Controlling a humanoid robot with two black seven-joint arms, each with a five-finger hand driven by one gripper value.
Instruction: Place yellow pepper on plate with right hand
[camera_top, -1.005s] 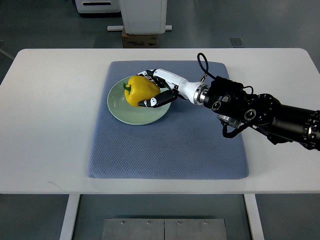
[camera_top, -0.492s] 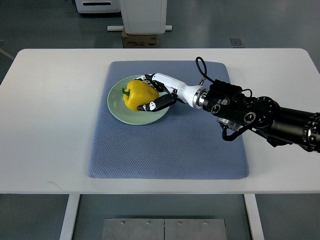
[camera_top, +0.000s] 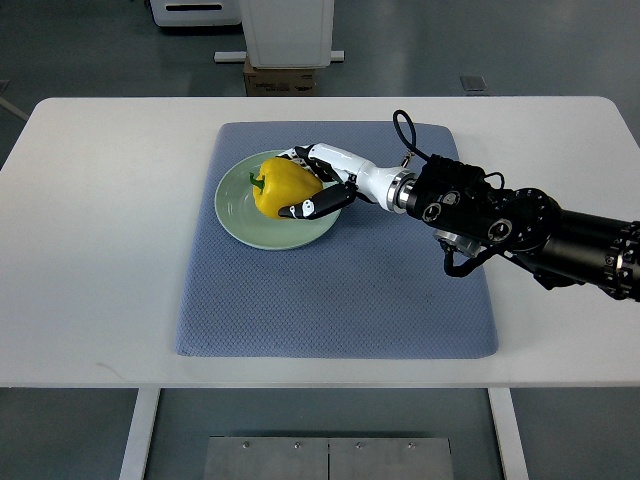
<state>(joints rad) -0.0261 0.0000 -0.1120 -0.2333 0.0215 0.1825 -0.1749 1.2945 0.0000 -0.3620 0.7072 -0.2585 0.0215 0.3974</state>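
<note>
While the white table (camera_top: 100, 250) carries the blue mat (camera_top: 330, 290) and green plate (camera_top: 235, 215), the right hand (camera_top: 325, 180), fingers (camera_top: 305, 208) wrapped around the yellow pepper (camera_top: 280, 185) on that plate, should release gently without tipping it.

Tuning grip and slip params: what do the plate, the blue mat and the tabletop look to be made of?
Plate: pale green, smooth with a slight sheen, likely glazed ceramic, though melamine can't be ruled out. Blue mat: soft-looking pad with a fine dimpled weave, probably fabric over foam or rubber. Table: matte white, flat and uniform, looks like laminate. The right hand has its fingers around the yellow pepper on the plate.
</note>
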